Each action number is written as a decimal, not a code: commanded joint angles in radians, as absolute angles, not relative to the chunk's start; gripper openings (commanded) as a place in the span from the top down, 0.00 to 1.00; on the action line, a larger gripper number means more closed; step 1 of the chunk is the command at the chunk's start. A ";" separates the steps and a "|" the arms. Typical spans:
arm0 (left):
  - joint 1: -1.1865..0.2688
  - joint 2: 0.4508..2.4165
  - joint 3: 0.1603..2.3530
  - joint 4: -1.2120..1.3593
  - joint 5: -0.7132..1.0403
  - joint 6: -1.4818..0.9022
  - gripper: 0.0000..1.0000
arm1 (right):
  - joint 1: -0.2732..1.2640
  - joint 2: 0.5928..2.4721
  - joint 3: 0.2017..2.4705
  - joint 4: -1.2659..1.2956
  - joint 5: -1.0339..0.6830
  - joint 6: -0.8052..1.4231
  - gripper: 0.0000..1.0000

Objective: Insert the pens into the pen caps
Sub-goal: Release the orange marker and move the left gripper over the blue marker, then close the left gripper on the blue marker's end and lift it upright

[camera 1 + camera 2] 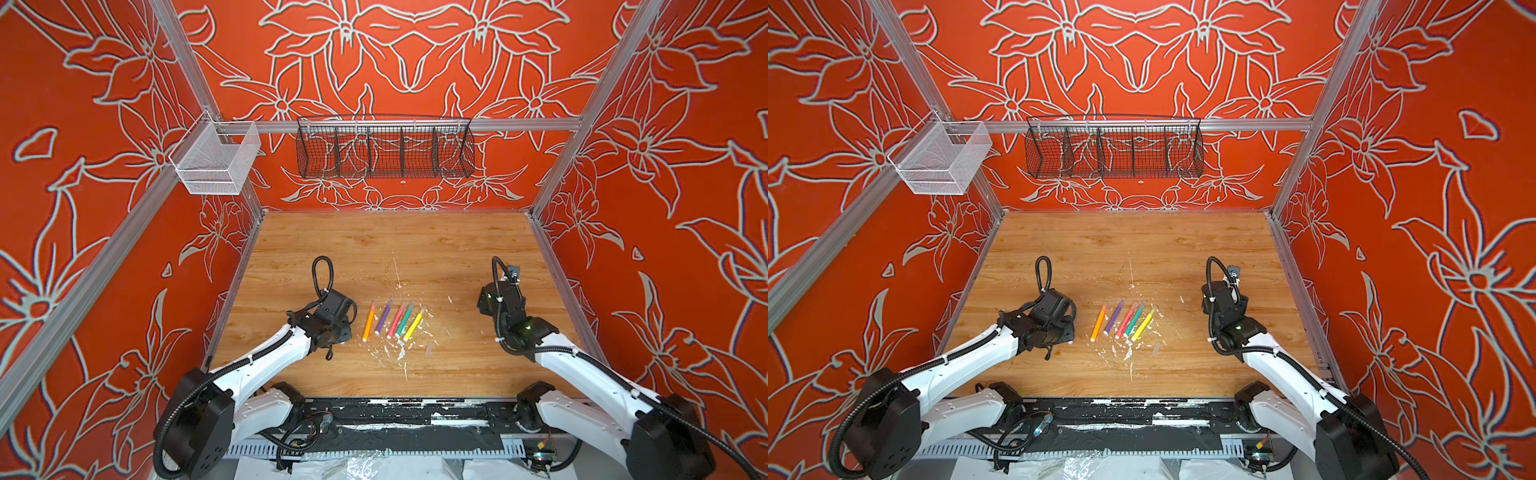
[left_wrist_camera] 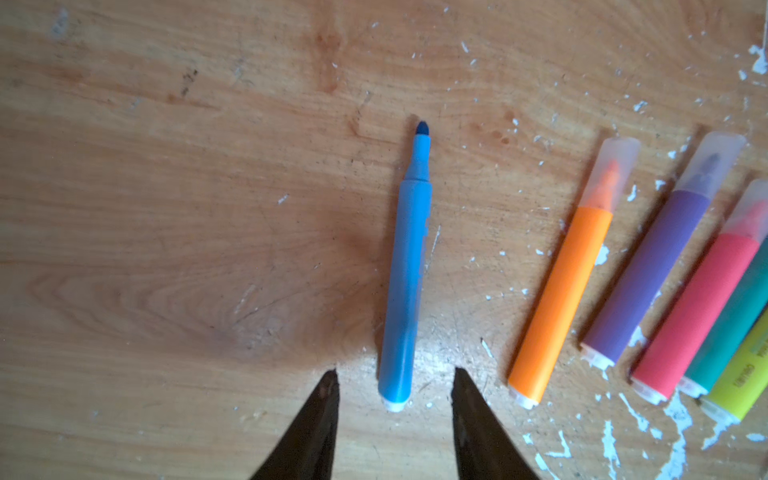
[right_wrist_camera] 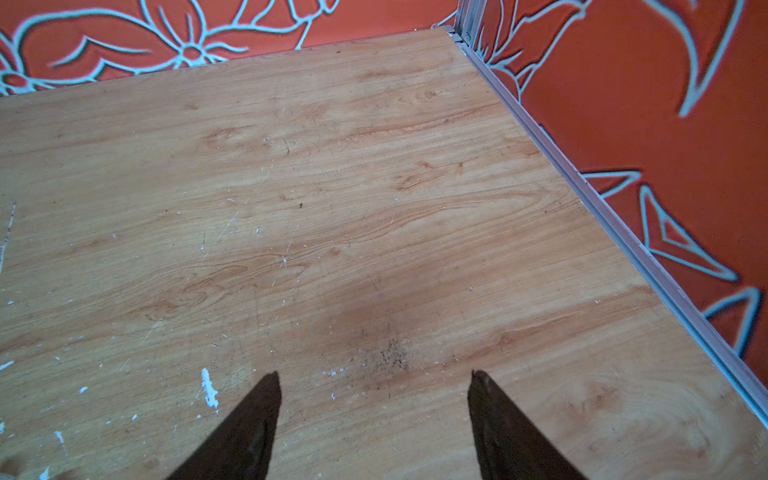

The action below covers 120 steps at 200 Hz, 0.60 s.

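caps point(image 2: 611, 170) hold pens point(image 2: 561, 307); blue pen point(image 2: 409, 270) lies uncapped

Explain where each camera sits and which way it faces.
Both top views: high over the near edge, looking down; table, left arm, right arm, capped pens.
Left wrist: on that arm, looking down at the uncapped blue pen; open left gripper shows.
Right wrist: on its arm, facing the far right corner; open right gripper shows.
Shared: top and left wrist views show the capped pens.

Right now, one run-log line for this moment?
left gripper: open, flanking uncapped blue pen | right gripper: open, empty | loose pen cap: on table | other five pens: capped
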<state>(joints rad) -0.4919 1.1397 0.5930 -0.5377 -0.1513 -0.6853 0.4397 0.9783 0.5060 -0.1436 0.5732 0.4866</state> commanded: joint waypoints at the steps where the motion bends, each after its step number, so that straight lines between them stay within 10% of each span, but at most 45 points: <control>1: -0.490 1.181 0.592 -0.534 -0.130 -0.706 0.58 | 0.436 0.941 0.478 -0.137 0.567 0.483 0.26; 120: -0.489 1.450 0.719 -0.545 -0.123 -0.671 0.69 | 0.437 0.934 0.473 -0.138 0.565 0.482 0.26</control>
